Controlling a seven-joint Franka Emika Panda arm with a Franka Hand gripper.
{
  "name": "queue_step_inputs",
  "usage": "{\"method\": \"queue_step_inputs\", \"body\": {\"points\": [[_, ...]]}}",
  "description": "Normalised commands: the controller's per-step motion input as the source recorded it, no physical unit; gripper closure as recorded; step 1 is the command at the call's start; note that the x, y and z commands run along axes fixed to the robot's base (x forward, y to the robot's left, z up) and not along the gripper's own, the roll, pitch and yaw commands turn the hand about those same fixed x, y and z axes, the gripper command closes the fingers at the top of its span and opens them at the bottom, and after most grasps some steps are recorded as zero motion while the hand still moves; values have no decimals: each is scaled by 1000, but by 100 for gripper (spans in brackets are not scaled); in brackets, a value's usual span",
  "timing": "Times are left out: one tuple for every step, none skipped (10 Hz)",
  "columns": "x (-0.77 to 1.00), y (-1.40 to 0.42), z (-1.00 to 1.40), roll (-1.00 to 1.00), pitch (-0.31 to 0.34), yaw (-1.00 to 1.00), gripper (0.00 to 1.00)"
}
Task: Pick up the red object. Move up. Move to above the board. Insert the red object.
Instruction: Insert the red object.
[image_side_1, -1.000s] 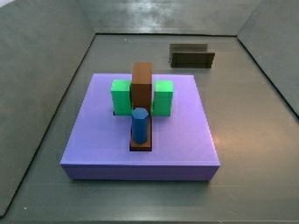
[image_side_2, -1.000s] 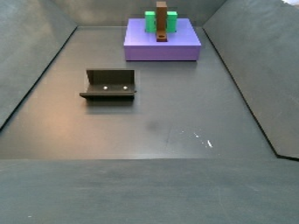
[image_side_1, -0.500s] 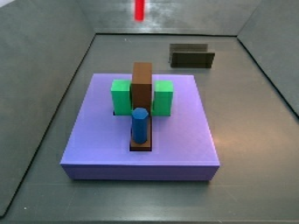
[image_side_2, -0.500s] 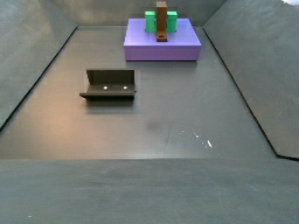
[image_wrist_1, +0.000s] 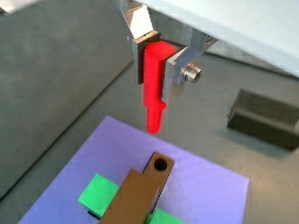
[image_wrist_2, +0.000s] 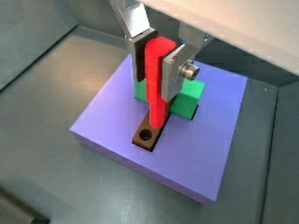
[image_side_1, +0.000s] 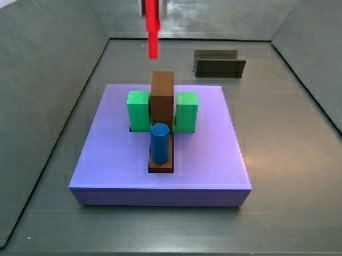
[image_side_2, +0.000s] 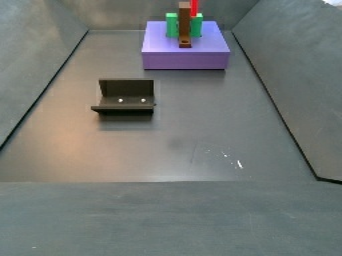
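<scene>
Red and slim, the red object (image_wrist_1: 155, 86) hangs upright from the gripper (image_wrist_1: 159, 54), whose silver fingers (image_wrist_1: 177, 70) are closed against its upper part in both wrist views. The gripper (image_wrist_2: 160, 63) is in the air over the far part of a lavender slab (image_side_1: 201, 160); its body lies outside both side views. In a side view the red object (image_side_1: 152, 28) hangs clear above the board (image_side_1: 162, 105), not touching it. The board (image_wrist_2: 149, 129) is a narrow brown plank lying along the slab between two green blocks (image_side_1: 139, 110). A round hole (image_wrist_1: 159, 163) shows at one end of the board, just beyond the red object's lower tip. A blue cylinder (image_side_1: 160, 142) stands upright at the board's other end. The dark fixture (image_side_2: 124, 97) rests on the table (image_side_2: 187, 140), well apart from the slab.
</scene>
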Motion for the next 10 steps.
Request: {"method": "queue_step_inputs", "body": {"points": [[166,-54,-586,-180,-59,-289,100],[303,0,-546,-120,0,-237,100],[160,83,-500,-84,0,-183,100],[0,89,-340,-41,-6,-109,100],[0,54,-246,-56,-11,-63,100],[0,0,-163,-81,-4,-31,100],[0,-3,-46,-47,0,-31,100],[180,-11,-94,0,0,-29,100],[163,0,-214,36,0,-17,100],[157,0,-163,21,0,0,100]]}}
